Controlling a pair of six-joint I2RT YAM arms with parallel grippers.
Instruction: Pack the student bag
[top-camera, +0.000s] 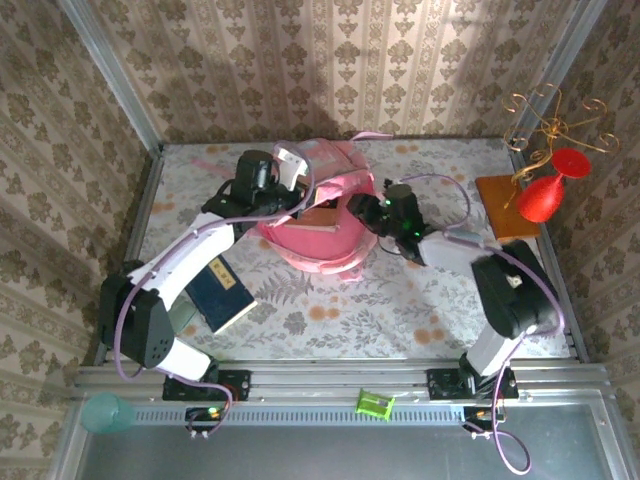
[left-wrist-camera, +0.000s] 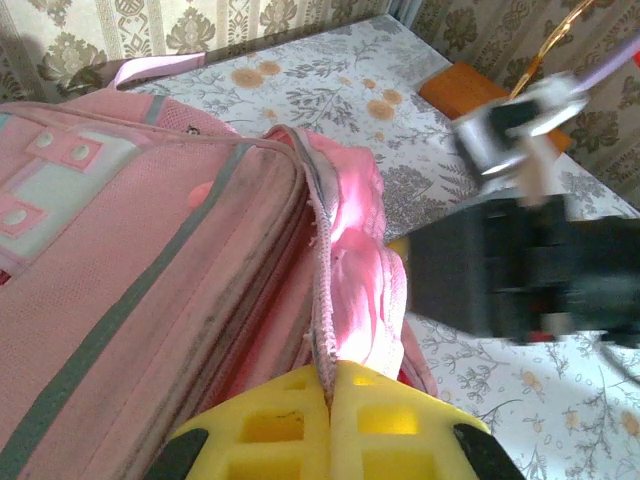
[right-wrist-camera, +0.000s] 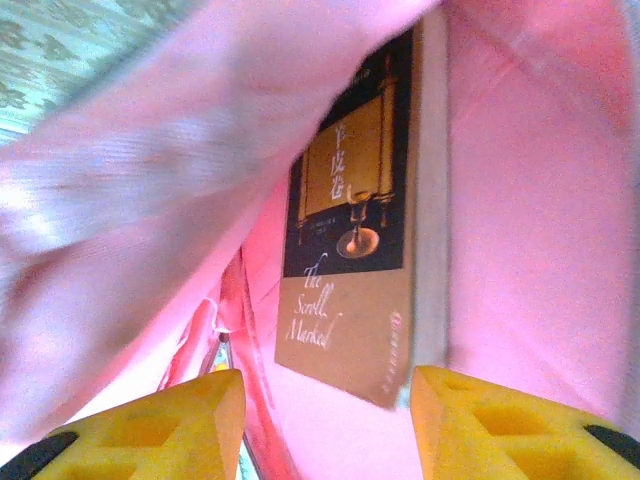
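Grey-white floral covering marks the bench (top-camera: 330, 310), seen whole from the top external camera, with patterned walls on three sides.

The student bag (top-camera: 335, 160), pink and soft, lies at the middle of the bench towards the far edge, mouth open, between the two arms. The left wrist view adds what the overhead one cannot resolve: grey stripes, a pale panel on the bag's face and a frayed zip edge running down to the camera.

The left arm (top-camera: 190, 255) reaches in from the near left, the right arm (top-camera: 480, 265) from the near right. The left end effector (left-wrist-camera: 328, 385) has its yellow fingers (left-wrist-camera: 270, 425) pressed together, pinching the bag's zip edge. The right end effector (right-wrist-camera: 328, 385) is inside the bag's mouth, its fingers standing apart with nothing gripped. The right wrist appears as a blurred black block in the left wrist view.

A book (right-wrist-camera: 345, 250) with a dark and tan cover, titled "The Scroll Marked", rests inside the bag against pink lining, just beyond the parted fingers; from above it is a brown patch in the opening. A blue book (top-camera: 222, 292) lies on the bench beside the left arm.

A wooden board (top-camera: 505, 205) at the far right carries a red vase (top-camera: 545, 195) and a gold wire stand (top-camera: 550, 115). A green block (top-camera: 375, 404) sits on the near rail; a teal cup (top-camera: 105, 412) is at its left end.
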